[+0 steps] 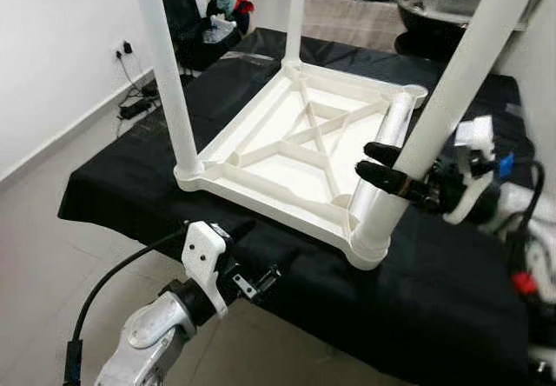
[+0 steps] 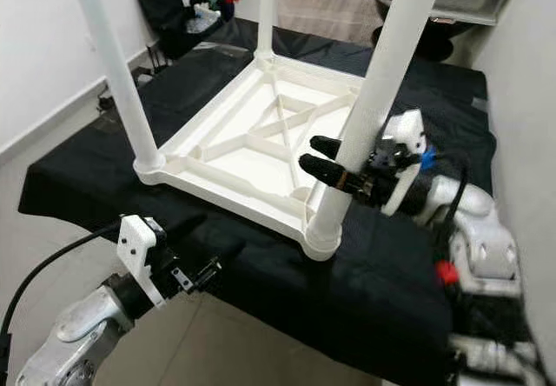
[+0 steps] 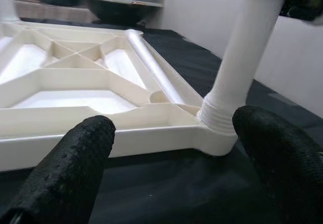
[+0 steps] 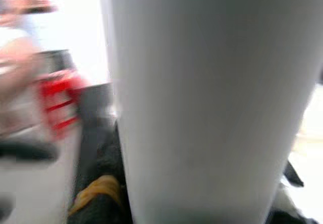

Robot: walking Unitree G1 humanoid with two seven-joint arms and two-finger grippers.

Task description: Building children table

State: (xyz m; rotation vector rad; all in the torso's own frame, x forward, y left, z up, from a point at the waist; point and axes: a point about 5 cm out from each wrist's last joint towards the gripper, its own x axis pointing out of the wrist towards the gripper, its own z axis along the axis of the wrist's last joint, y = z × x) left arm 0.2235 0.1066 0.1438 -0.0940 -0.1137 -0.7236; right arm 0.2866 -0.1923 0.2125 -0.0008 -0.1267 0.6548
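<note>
A black cloth (image 1: 452,299) covers the low platform across the frame's middle. On it lies the white tabletop (image 1: 295,147), upside down, ribs facing up. Three legs stand upright from its corners; the near-right leg (image 1: 443,108) leans slightly to the upper right. A fourth leg (image 1: 382,156) lies flat along the right edge. The right gripper (image 1: 382,167) pinches the near-right leg at centre right. The left gripper (image 3: 171,173), fingers spread, hovers at lower left by the near corner.

White plastic tabletop (image 1: 295,143) upside down on black cloth, 3 legs (image 1: 167,73) upright, 1 lying loose.
</note>
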